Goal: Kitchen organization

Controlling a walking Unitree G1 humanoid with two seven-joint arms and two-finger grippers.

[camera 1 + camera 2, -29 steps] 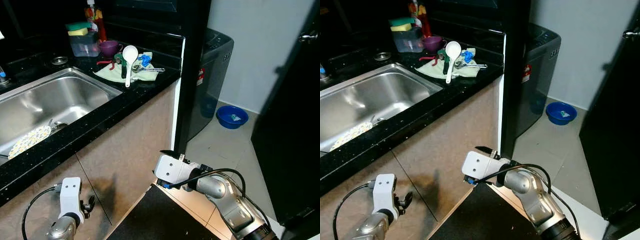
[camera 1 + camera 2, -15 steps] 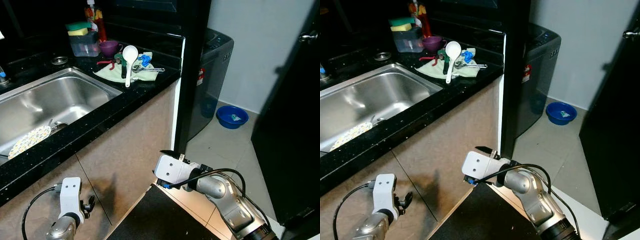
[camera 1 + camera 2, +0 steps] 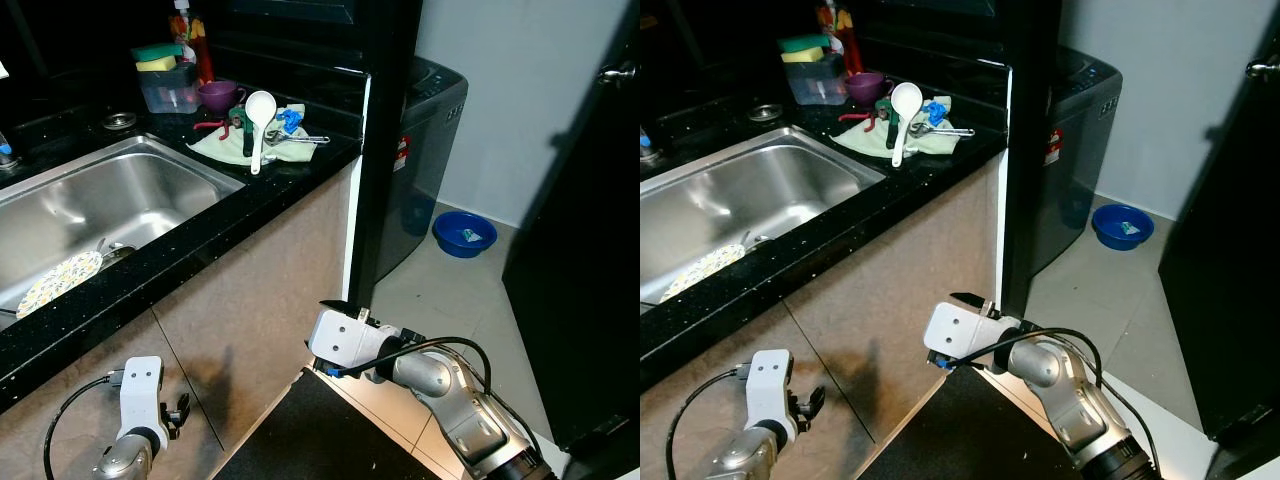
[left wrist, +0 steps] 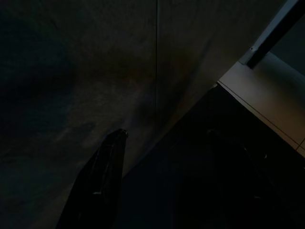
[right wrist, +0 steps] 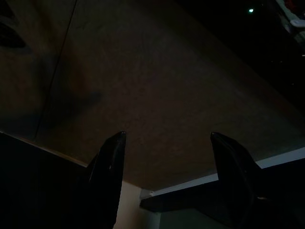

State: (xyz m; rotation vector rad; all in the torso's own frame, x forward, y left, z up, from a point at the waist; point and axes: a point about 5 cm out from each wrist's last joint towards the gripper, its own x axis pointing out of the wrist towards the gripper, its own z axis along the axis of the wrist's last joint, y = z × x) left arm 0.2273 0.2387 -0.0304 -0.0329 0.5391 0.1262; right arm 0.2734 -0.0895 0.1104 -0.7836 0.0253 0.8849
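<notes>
On the black countertop (image 3: 262,195) a white rice spoon (image 3: 259,112) lies across a green cloth (image 3: 226,146), together with red-handled pliers (image 3: 213,125), a blue item (image 3: 290,120) and a metal utensil (image 3: 305,139). Behind them stand a purple cup (image 3: 217,95), a clear box topped with sponges (image 3: 166,80) and a bottle (image 3: 188,30). A patterned plate (image 3: 58,281) rests in the steel sink (image 3: 150,190). Both arms hang low before the cabinet front. My left gripper (image 4: 167,132) is open and holds nothing. My right gripper (image 5: 167,134) is open too, facing the beige cabinet panel.
A grey washing machine (image 3: 425,150) stands beyond the dark pillar (image 3: 385,150). A blue basin (image 3: 464,233) sits on the tiled floor. A dark door (image 3: 580,250) rises at the right. A black mat (image 3: 320,430) lies on the floor below the cabinet.
</notes>
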